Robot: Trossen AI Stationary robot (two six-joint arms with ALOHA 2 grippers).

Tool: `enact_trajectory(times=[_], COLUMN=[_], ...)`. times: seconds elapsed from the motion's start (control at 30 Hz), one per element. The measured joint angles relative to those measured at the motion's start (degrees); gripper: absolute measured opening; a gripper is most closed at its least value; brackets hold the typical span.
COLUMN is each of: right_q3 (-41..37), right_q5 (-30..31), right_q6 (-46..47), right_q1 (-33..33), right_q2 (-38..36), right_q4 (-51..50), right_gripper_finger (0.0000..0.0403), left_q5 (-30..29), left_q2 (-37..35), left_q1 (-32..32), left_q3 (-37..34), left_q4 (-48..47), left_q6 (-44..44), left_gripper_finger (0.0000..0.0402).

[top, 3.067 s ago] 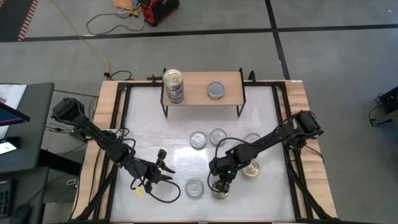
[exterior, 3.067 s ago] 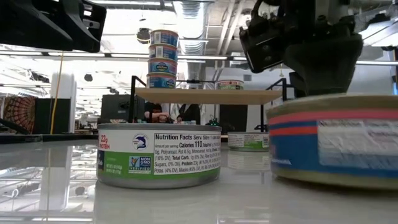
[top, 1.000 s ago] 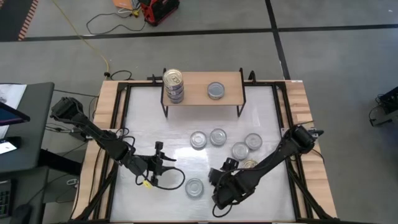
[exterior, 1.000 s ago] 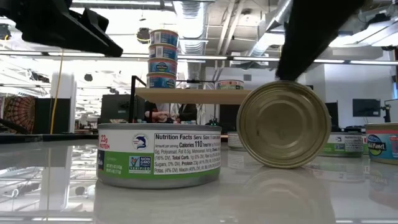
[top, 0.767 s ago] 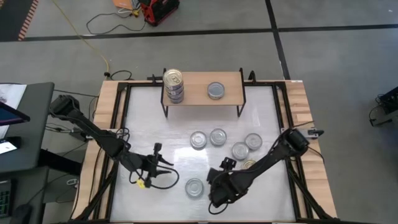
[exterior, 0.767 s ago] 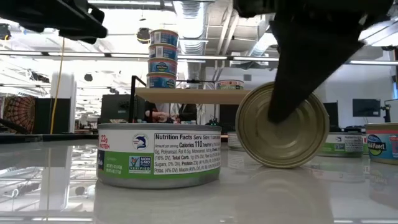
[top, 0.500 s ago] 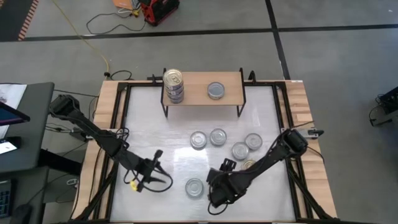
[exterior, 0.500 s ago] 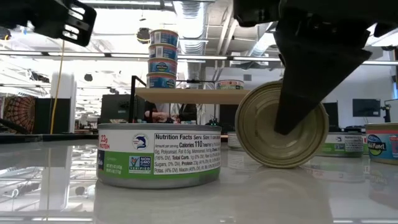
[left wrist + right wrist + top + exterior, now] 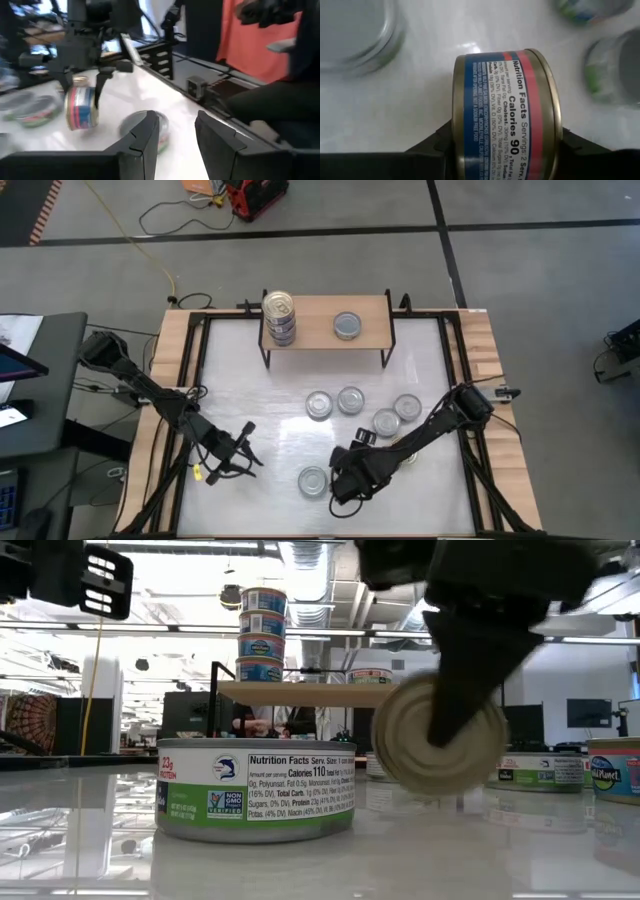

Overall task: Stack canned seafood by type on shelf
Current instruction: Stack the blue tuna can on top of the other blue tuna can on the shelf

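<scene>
Right gripper [image 9: 343, 482]: low at the table's near edge, just right of centre; arm stretched in from the right edge, forearm lying close over the tabletop. The fingers [image 9: 462, 660] clasp a blue-and-red tin [image 9: 507, 117] turned on its side, one finger against each flat end; in the low view the tin's gold end [image 9: 440, 736] faces the camera, with its rim at or just above the table. Label, read in the right wrist view: "Nutrition Facts", "Servings 2", "Calories 90".

Green-labelled tin [image 9: 256, 788]: upright on the table [image 9: 250, 380] near the near edge, just left of the right gripper. Label reads "Nutrition Facts Serv. Size 1 can", "Calories 110", "23g protein", with a "Non GMO Project Verified" badge.

Left gripper [image 9: 232, 460]: raised over the near-left part of the table, arm reaching in from the left edge, wrist pointing towards the right arm. The fingers [image 9: 145, 135] stand slightly apart with nothing between them.

Loose tins: four silver-topped cans [image 9: 350, 399] grouped right of the table's centre. One more can [image 9: 404, 453] is mostly hidden under the right forearm. A blue-labelled can [image 9: 615, 769] at the low view's right margin has lettering too small to read fully.

Shelf [image 9: 325, 320]: light-wood board on black legs at the table's far edge. On its left end, a stack of cans [image 9: 279, 316], four high in the low view, with bluish labels; writing unreadable. Right of centre, a single silver-topped can [image 9: 347, 326].
</scene>
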Motion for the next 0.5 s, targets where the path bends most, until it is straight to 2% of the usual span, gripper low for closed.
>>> enact_trajectory(times=[0.2,0.37,0.5], right_q3=[6.09,11.07,13.76], right_q5=[8.83,25.09,38.65], right_q6=[-11.65,-29.21,-48.01], right_q1=[-3.59,-6.17,-9.19], right_q2=[-3.77,-6.23,-6.40], right_q4=[-8.00,-8.32,-4.41], right_gripper_finger=[0.0207,0.0207,0.0207], left_q5=[-4.65,-9.63,-14.83], left_q2=[-5.94,-9.58,-12.19], left_q1=[1.78,2.40,2.39], left_q3=[-3.73,-4.77,-4.77], left_q4=[0.17,0.32,0.25], left_q6=[3.04,5.93,5.07], left_gripper_finger=[0.0122,0.0122,0.0122])
